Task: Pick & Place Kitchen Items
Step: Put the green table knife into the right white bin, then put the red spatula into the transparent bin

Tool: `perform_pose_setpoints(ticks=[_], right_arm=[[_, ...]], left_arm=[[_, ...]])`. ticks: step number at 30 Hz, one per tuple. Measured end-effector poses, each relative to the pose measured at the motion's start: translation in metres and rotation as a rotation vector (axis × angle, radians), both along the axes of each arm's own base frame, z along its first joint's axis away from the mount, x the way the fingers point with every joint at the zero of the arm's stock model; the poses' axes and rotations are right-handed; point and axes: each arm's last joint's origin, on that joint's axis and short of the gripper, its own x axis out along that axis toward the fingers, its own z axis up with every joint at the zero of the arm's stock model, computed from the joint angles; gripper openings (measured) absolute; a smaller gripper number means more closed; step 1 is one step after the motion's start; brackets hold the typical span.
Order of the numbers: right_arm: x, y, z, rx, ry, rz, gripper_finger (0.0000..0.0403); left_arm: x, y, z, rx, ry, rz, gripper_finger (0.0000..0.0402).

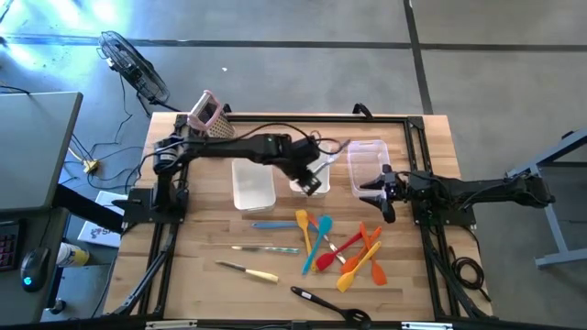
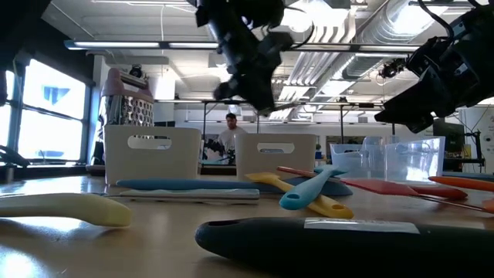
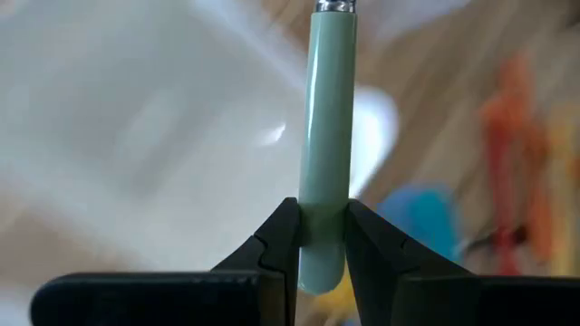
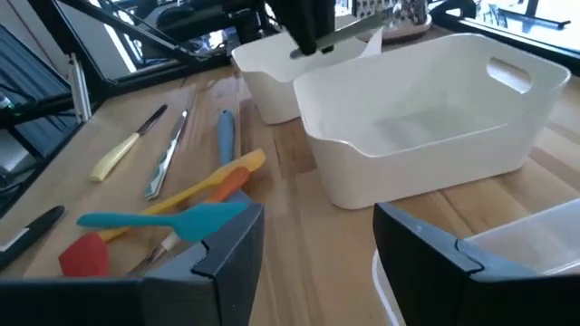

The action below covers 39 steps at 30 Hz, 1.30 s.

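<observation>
1. While the left gripper point(image 1: 312, 181) hangs over the middle bin point(image 1: 310, 176), clamped on the very end of a pale green handle point(image 3: 326, 154), the grip is the weak point: the fingers point(image 3: 272, 249) pinch only the butt of the handle, so the utensil can swing or slip.
2. The handle's metal end point(image 1: 332, 150) angles out toward the right bin point(image 1: 365, 165). If released from here, it could catch a rim and tip out onto the table point(image 1: 202, 247).
3. The right gripper point(image 1: 386, 203) waits with fingers half open, near the right bin and holding nothing. A reach toward the spatulas point(image 1: 344, 247) could nudge that bin.
4. The spatulas lie crossed in a heap, so grabbing one likely drags its neighbours.
5. Knives point(image 1: 257, 259) and ladle point(image 1: 330, 304) lie flat on the table and look hard to pinch.
</observation>
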Motion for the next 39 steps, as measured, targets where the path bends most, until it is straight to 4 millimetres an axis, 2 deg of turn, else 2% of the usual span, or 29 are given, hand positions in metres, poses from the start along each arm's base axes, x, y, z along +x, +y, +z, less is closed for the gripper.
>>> perform_pose_setpoints(ticks=[2,11,13,25,27,33,39], right_arm=[[0.000,0.000,-0.001,-0.002,0.012,0.014,0.0201],[0.000,0.001,-0.004,0.003,0.043,0.051,0.0201],[0.000,0.001,-0.005,-0.002,0.048,0.052,0.0201],[-0.001,0.001,-0.006,-0.023,0.069,0.060,0.0201],[-0.001,0.001,-0.006,-0.023,0.068,0.060,0.0201],[-0.001,0.001,-0.006,-0.022,0.069,0.060,0.0201],[-0.001,0.002,-0.007,-0.011,0.077,0.081,0.0201]], left_arm=[[0.008,0.004,-0.003,0.035,-0.040,0.018,0.0058],[0.014,0.014,-0.022,0.030,0.004,0.049,0.0058],[0.007,0.013,-0.028,0.013,0.087,0.055,0.0058],[0.003,0.012,-0.038,-0.021,0.156,0.092,0.0058],[0.003,0.012,-0.038,-0.026,0.154,0.111,0.0072],[0.006,0.012,-0.049,-0.035,0.180,0.113,0.0153],[0.011,0.012,-0.058,-0.046,0.183,0.107,0.0169]])
